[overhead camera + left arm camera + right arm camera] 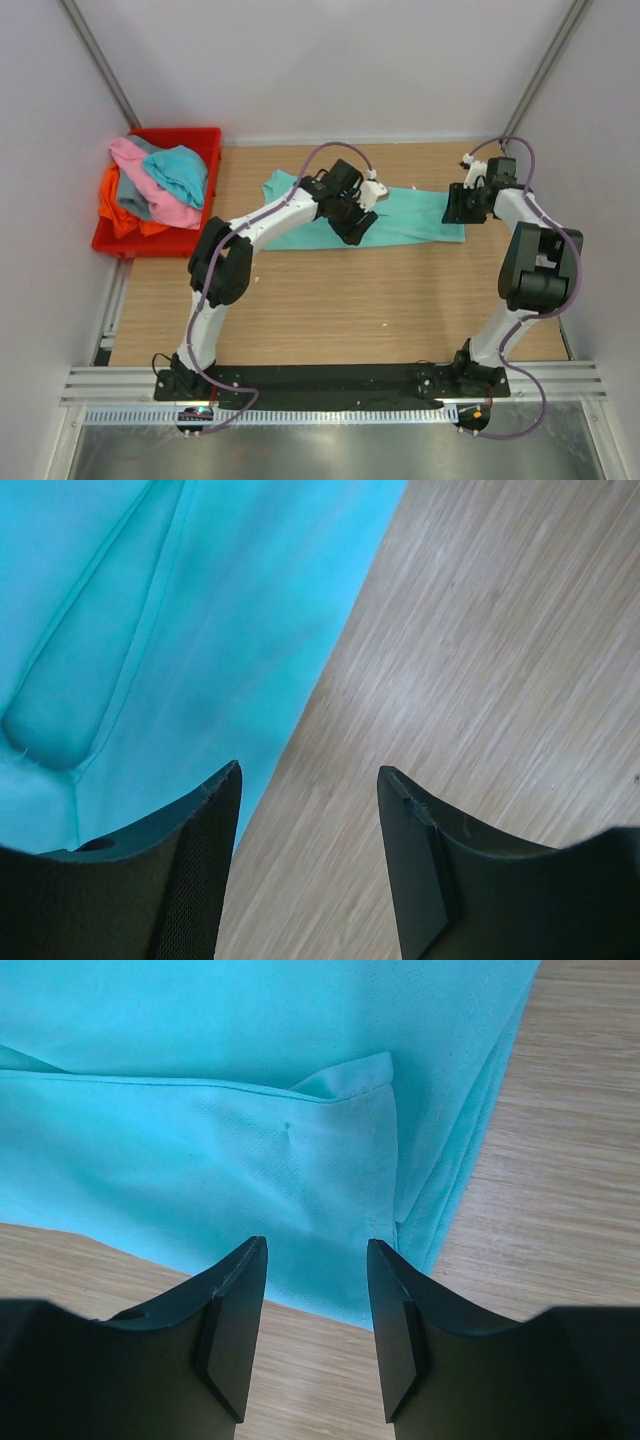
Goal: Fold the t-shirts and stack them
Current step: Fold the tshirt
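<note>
Near the bottom of the frame, bare wood-grain table (380, 300). At mid-frame lies one mint green shirt (415, 222), soft cloth folded into a long flat strip, its middle hidden under the left gripper (310, 772). That gripper's two dark fingers stand apart and empty over the shirt's edge. The right gripper (316, 1245), also parted and holding nothing, sits over a stitched hem corner at the strip's right end. At upper left, one red plastic bin (205, 135) holds four crumpled shirts: pink shirt (150, 192), turquoise shirt (182, 170), orange shirt (113, 208) and a grey shirt (129, 196), mostly buried.
</note>
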